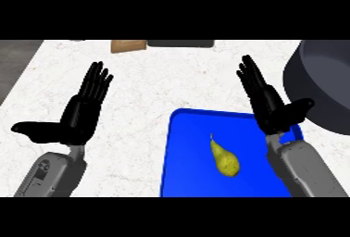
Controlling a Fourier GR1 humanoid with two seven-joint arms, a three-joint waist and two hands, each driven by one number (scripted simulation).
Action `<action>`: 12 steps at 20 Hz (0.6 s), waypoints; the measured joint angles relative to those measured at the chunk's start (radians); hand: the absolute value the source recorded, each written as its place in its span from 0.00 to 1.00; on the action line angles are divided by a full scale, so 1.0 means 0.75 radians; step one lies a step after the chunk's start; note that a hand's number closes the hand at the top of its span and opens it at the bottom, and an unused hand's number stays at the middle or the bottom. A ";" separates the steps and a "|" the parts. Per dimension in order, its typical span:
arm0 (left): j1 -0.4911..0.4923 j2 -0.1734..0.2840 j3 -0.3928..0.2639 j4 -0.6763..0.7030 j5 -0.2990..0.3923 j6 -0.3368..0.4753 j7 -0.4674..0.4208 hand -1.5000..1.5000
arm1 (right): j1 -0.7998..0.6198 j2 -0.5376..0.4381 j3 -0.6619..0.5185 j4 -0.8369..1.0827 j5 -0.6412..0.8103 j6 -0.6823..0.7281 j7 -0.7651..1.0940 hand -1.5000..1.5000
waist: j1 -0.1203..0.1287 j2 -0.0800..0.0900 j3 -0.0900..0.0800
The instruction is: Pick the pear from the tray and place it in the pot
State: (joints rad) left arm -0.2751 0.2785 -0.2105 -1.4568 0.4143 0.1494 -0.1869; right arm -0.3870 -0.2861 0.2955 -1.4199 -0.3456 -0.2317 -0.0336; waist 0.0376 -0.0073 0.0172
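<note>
Looking down at the counter (157, 83), I judge the job has not begun: the pear (225, 159) lies on its side on the blue tray (188, 152), stem toward the far end, and neither of my hands touches it. It is the only thing I can see on the tray, though my right forearm covers part of the tray's right side. My right hand (263, 99) is held over the tray's far right corner, fingers straight and close together pointing away from me, thumb stuck out toward the pot (321, 92); it holds nothing. My left hand (83, 109) is out over bare counter well to the left of the tray, fingers likewise straight and nearly together, thumb out to the side, also holding nothing. The pot is a dark grey one at the right edge, just beyond the tray's right corner and partly cut off by the view; from this angle I see mostly its outer wall and cannot tell what, if anything, is inside. Everything is left to do, as I read it: reach down to the pear, close my fingers round it, lift it, carry it right and set it in the pot. At the far edge lie a small brown block (128, 45) and a dark flat thing (181, 43).
</note>
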 measured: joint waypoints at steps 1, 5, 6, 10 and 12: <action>0.005 0.014 0.010 -0.020 -0.002 0.010 0.026 0.50 | -0.020 0.009 -0.001 0.040 -0.006 0.039 -0.023 1.00 | -0.004 0.003 -0.004; -0.010 0.073 0.048 -0.022 -0.049 0.083 0.096 0.50 | -0.116 -0.023 0.053 0.191 -0.033 0.303 -0.073 1.00 | 0.037 0.025 -0.012; -0.014 0.094 0.058 -0.015 -0.063 0.098 0.113 0.50 | -0.139 -0.038 0.073 0.221 -0.037 0.377 -0.079 1.00 | 0.058 0.032 -0.012; -0.019 0.124 0.067 0.005 -0.084 0.137 0.187 0.50 | -0.221 -0.162 0.196 0.346 0.174 0.526 -0.243 0.00 | 0.085 0.038 -0.018; -0.024 0.136 0.070 -0.006 -0.093 0.164 0.241 0.50 | -0.241 -0.160 0.203 0.474 0.198 0.604 -0.383 0.00 | 0.080 0.041 -0.016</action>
State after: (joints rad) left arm -0.2929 0.3809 -0.1582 -1.4610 0.3445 0.2727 -0.0063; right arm -0.5678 -0.4061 0.4477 -1.0647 -0.1967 0.2215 -0.3207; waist 0.0978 0.0238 0.0051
